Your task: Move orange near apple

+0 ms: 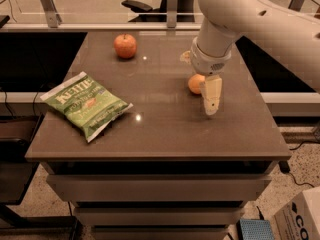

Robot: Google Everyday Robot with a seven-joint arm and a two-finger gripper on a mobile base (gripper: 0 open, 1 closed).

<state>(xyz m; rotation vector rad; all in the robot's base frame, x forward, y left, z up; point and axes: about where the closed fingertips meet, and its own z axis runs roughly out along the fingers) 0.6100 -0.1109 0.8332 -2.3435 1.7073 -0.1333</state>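
The orange sits right of centre on the table, the gripper pointing down just beside it (how the jaws stand, I cannot tell). The apple lies well apart, back-left; a green Kettle chip bag front-left.

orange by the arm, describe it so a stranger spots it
On the right half of the brown table, find the cream gripper hanging from the white arm. Partly behind it sits the small round orange, paler and smaller than the red-orange apple at the back left.
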